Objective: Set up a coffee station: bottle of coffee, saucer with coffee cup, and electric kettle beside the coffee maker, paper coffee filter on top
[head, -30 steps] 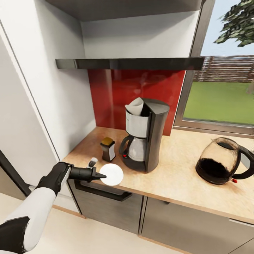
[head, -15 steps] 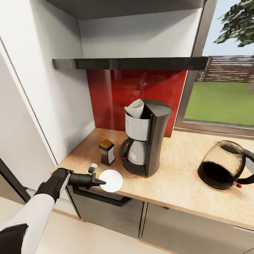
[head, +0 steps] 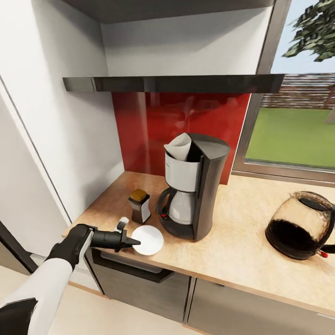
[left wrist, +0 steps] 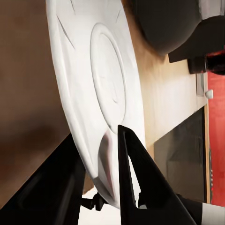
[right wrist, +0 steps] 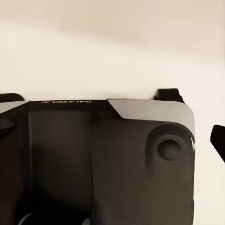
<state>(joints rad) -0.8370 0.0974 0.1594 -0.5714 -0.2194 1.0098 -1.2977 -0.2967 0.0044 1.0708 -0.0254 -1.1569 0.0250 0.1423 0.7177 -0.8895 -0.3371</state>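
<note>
One arm reaches in from the left, and its left gripper (head: 131, 241) pinches the near edge of the saucer (head: 148, 240). In the left wrist view the two black fingers (left wrist: 136, 183) close on the white rim of the saucer (left wrist: 93, 89), one on each side, so the gripper is narrow and holding the dish.

The saucer lies flat on the kitchen countertop (head: 242, 251), close to the front edge. It sits just in front of the coffee maker (head: 195, 186) and near the bottle of coffee (head: 139, 206). The bottle stands upright on the counter, just to the left of the coffee maker. A paper coffee filter (head: 180, 146) pokes up out of the top of the coffee maker. The electric kettle (head: 302, 225) stands far over on the right side of the counter, well apart from the coffee maker, with dark liquid in it.

Above them all hangs the dark kitchen shelf (head: 172, 83), with the red backsplash (head: 139, 125) under it.

I cannot tell how the right gripper stands; the right wrist view shows a dark robot part against a pale surface.
</note>
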